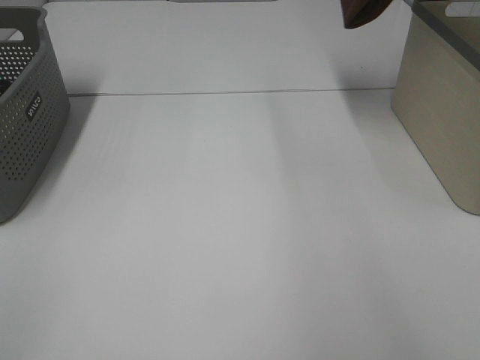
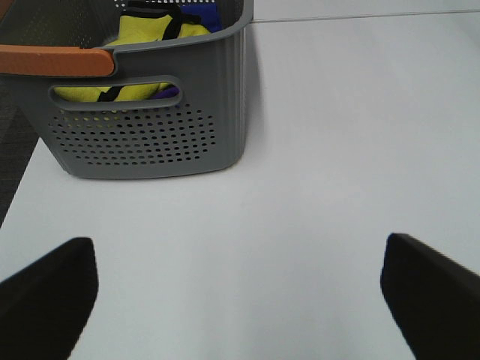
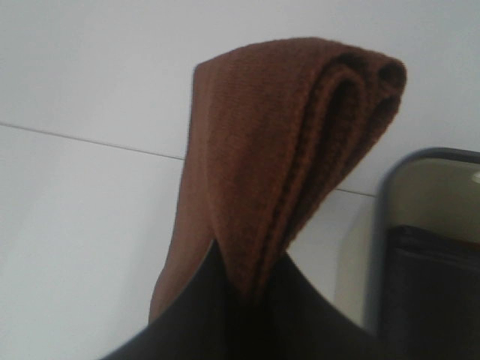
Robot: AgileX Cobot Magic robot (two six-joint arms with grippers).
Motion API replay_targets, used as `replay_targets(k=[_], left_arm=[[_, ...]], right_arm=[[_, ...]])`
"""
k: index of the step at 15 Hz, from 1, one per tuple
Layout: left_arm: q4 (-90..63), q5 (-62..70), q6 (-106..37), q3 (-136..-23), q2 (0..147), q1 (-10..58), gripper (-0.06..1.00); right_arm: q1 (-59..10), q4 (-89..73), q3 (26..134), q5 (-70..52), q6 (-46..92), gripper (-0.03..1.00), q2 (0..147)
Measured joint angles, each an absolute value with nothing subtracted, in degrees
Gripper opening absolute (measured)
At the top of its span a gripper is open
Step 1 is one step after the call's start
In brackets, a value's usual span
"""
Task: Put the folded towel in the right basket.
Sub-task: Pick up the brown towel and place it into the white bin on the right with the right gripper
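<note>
The folded brown towel [image 3: 285, 157] hangs pinched between the dark fingers of my right gripper [image 3: 244, 292], which is shut on it. In the exterior high view only the towel's lower end [image 1: 364, 11] shows at the top edge, just left of the beige right basket [image 1: 442, 112]. The right wrist view shows that basket's grey rim [image 3: 424, 159] beside the towel, with something dark inside. The towel is in the air, outside the basket. My left gripper [image 2: 240, 259] is open and empty above the white table, near the grey basket.
A grey perforated basket [image 1: 26, 120] stands at the table's left edge; the left wrist view [image 2: 150, 142] shows yellow and blue cloth [image 2: 154, 26] in it and an orange handle [image 2: 56, 61]. A seam [image 1: 225, 93] crosses the white table.
</note>
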State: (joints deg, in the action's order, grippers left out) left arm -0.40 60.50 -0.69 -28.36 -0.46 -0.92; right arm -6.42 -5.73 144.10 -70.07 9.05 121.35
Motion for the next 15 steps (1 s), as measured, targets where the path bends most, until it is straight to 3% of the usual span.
replay_targets(k=[2,5,13,15], left_arm=[[-0.4,60.5,-0.7,-28.4,-0.5,-0.9,0.97],[-0.4,60.5,-0.7,-28.4,-0.5,-0.9,0.97],[-0.4,60.5,-0.7,-28.4,-0.5,-0.9,0.97],[-0.4,60.5,-0.7,-28.4,-0.5,-0.9,0.97]], right_arm=[[2.2,-5.7,139.1,-70.1,8.4,0.07,118.4],[8.9,-5.6,133.7,-70.1,8.3,0.07,117.2],[13.3,-5.5,121.9,-70.0,8.5,0.08,117.2],[13.3,-4.5,121.4,-70.0,8.4,0.23,117.2]])
